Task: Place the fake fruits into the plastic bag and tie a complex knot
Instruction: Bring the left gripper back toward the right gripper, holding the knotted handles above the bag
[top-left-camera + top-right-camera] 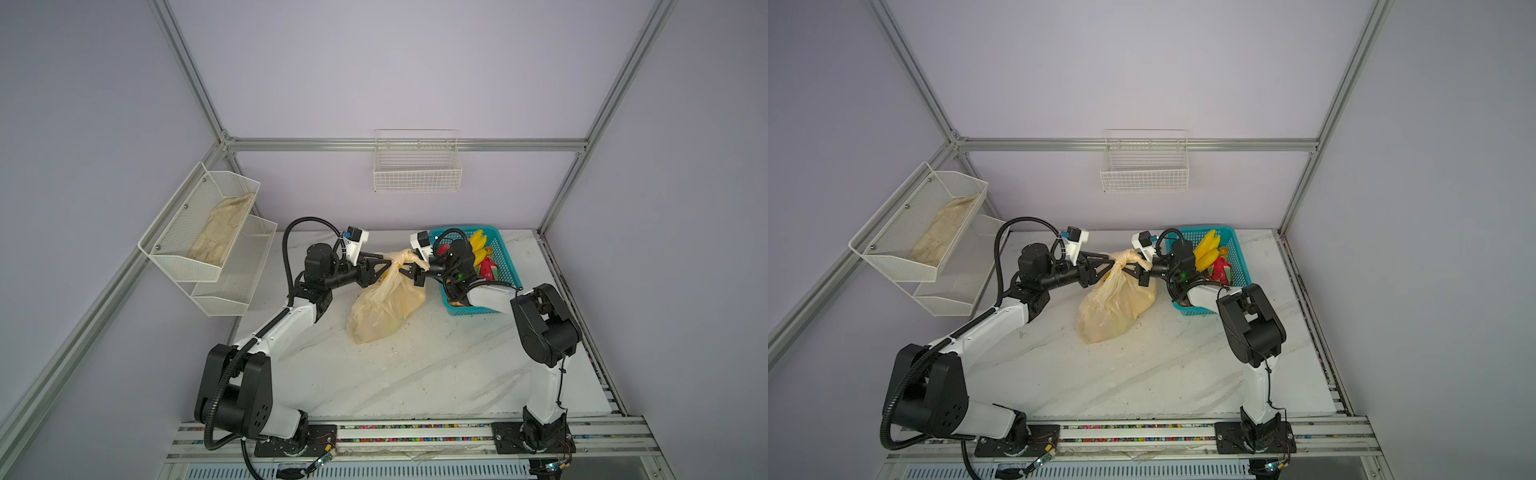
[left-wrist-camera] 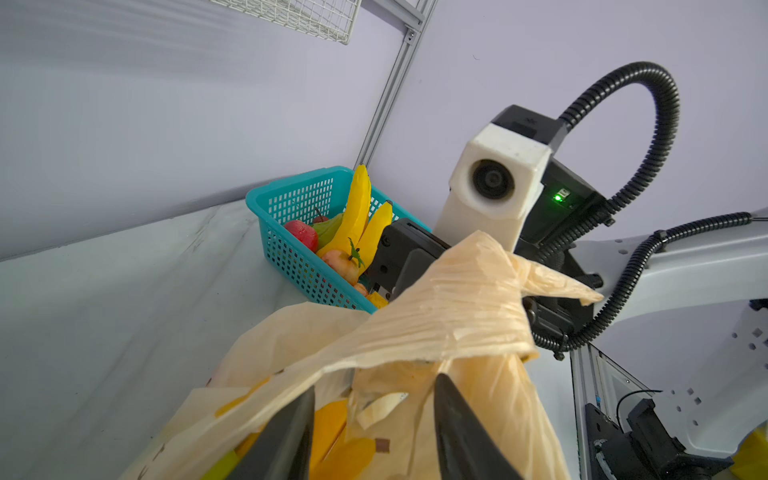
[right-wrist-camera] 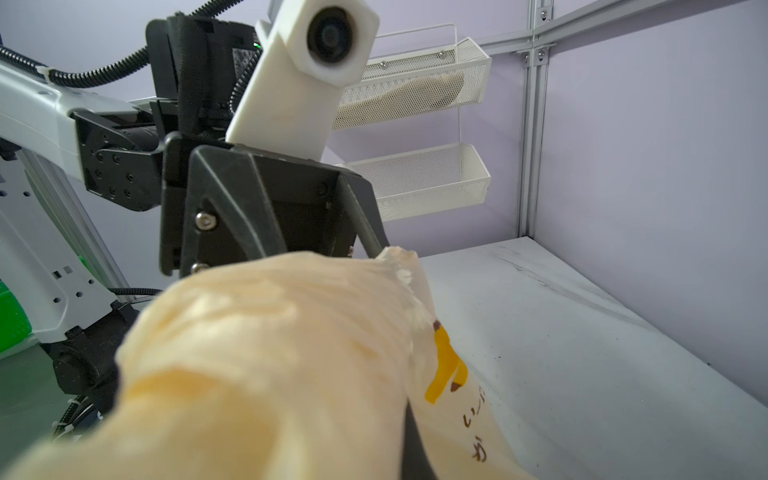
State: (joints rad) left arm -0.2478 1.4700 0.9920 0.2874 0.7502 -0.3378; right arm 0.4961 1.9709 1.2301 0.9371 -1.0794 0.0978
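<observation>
On the worktop (image 1: 415,374) the plastic bag (image 1: 384,309) lies bulging near the middle, just beside the teal basket (image 1: 503,259), where fake fruits (image 1: 478,245) sit. My left gripper (image 1: 388,266) has its fingers apart with the bag's neck between them; I cannot tell whether they pinch it. My right gripper (image 1: 419,272) is closed on a handle strip (image 1: 417,262) beside the knot (image 1: 398,257).

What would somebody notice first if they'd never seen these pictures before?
The crinkly cream-yellow plastic bag lying in the middle grabs you first, with the left gripper and right gripper meeting at its bunched top. Next comes the teal basket at the back right in both top views, with yellow bananas poking out.
</observation>
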